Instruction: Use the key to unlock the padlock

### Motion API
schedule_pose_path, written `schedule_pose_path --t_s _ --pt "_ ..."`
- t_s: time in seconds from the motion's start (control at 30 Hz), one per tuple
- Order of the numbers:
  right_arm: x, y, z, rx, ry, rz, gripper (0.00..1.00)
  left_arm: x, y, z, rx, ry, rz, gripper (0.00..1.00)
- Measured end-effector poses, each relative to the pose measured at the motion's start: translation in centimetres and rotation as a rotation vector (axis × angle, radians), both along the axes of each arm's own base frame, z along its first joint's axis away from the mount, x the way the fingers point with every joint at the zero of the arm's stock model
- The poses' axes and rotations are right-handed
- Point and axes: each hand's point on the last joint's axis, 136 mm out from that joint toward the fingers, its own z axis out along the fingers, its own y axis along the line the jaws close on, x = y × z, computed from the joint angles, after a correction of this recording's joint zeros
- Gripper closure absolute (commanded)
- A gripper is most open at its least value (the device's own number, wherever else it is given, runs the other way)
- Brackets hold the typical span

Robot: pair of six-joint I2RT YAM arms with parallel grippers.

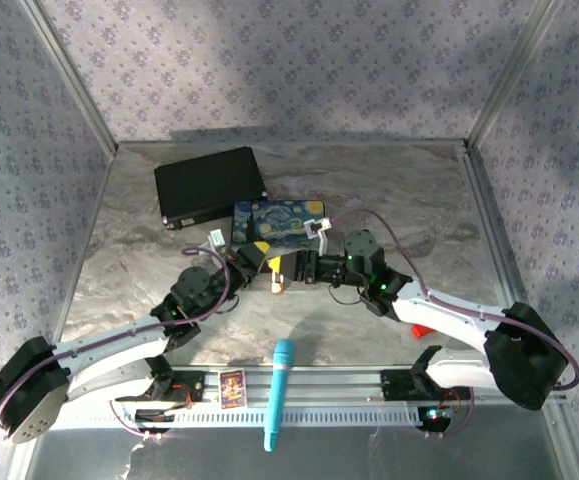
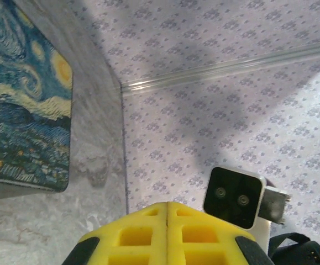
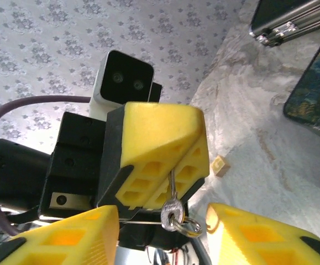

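We see one key [image 3: 172, 205], thin and silver. Its blade is pinched in the seam of the closed left fingers [image 3: 160, 143], and its head hangs out below with one small ring [image 3: 188, 226] looped through it. In the left wrist view those fingers meet edge to edge. The right fingers [image 3: 66, 240] stand apart, one on each side of the key's head, and we cannot see them touching it.

In the top view one small brass padlock [image 1: 277, 286] lies on the tabletop [image 1: 409, 200], just below where the two arms meet. It is too small there for us to make out its shackle.

Behind the arms lies one box [image 1: 279, 218] printed with a swirling blue night-sky painting, and one black case [image 1: 209, 183] touches its far left corner. One pale yellow block [image 3: 220, 165] sits near the box, and one red block [image 1: 419, 328] sits beside the right arm. At the near edge, one teal stick [image 1: 279, 392] lies across the metal rail [image 1: 349, 378], with one small picture card [image 1: 232, 387] beside it. The card's print is too small for us to read.
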Motion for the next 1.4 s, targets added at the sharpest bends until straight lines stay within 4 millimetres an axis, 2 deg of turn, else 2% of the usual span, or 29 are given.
schedule_pose_path --t_s 0.1,0.33,0.47,0.73,1.1,1.4 --pt "0.0 0.2 0.5 0.033 0.006 0.007 0.67 0.2 0.2 0.6 -0.019 -0.017 0.015 1.0" --pt "0.1 0.2 1.5 0.081 0.003 0.007 0.69 0.3 0.4 1.4 -0.036 -0.041 0.03 1.0" --pt "0.3 0.4 1.2 0.083 0.013 0.01 0.73 0.3 0.4 1.4 -0.037 -0.043 0.03 1.0" --pt "0.5 0.8 0.5 0.081 0.021 0.017 0.74 0.3 0.4 1.4 -0.033 -0.046 0.03 1.0" --pt "0.9 0.9 0.3 0.097 0.04 0.015 1.0 0.3 0.5 1.5 -0.035 -0.05 0.031 1.0" --pt "1.3 -0.1 -0.6 0.086 0.062 -0.001 1.0 0.3 0.2 0.2 0.002 -0.012 0.019 1.0"
